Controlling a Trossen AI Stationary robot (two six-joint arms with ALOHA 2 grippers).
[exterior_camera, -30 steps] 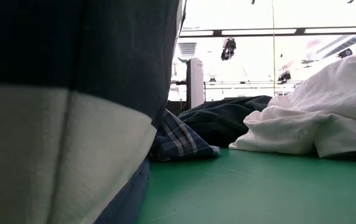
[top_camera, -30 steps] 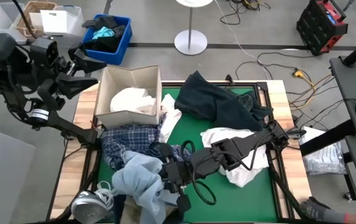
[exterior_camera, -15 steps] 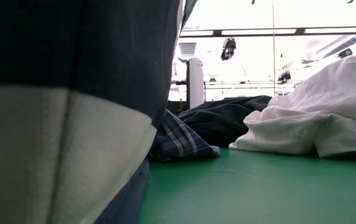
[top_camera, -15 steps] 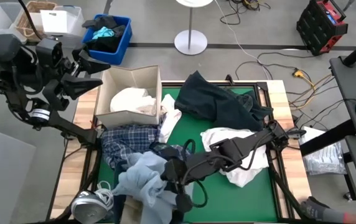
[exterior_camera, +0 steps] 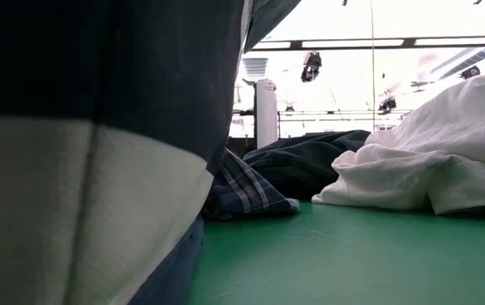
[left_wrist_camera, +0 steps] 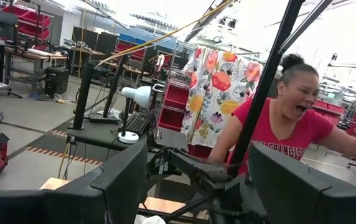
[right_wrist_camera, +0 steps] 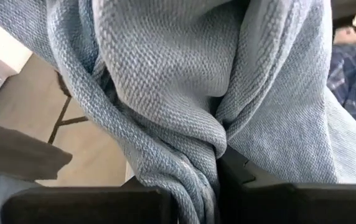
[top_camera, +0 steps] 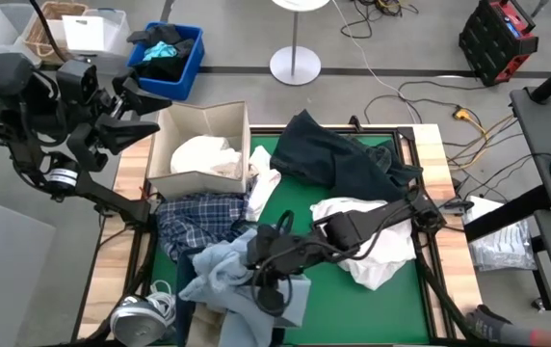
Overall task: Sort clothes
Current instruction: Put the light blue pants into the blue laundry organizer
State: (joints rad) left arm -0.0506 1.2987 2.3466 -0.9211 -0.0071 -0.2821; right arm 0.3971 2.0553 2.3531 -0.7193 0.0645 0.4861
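The light blue denim (top_camera: 232,280) is bunched near the table's front left, and my right gripper (top_camera: 261,265) is shut on it. The blue-white plaid shirt (top_camera: 198,217) lies just behind it. A white garment (top_camera: 203,154) fills a cardboard box (top_camera: 174,178) at the far left. A dark navy piece (top_camera: 338,154) lies at the far middle. A white shirt (top_camera: 377,260) lies under my right arm. My left gripper (top_camera: 139,111) hangs open, left of the box and touching nothing. My right gripper pinches a gathered, rope-like fold of the denim (right_wrist_camera: 196,177) between its two fingers (right_wrist_camera: 134,202), several layers thick. The arm reaches in from the table's right side. The cloth is drawn up into creases at the hold, and its outer parts (top_camera: 290,299) spread over the pile.
A blue bin (top_camera: 191,67) with dark and teal cloth stands on the floor beyond the box. A grey object with a cord (top_camera: 136,313) lies at the front left corner. A dark-and-white cloth (exterior_camera: 98,152) hangs close before the low camera. A person (left_wrist_camera: 277,124) stands beyond the table.
My right gripper, still shut on the denim, has moved a little toward the table's left and far side. The denim has shifted with it, and one flap now spreads out to the right of the gripper.
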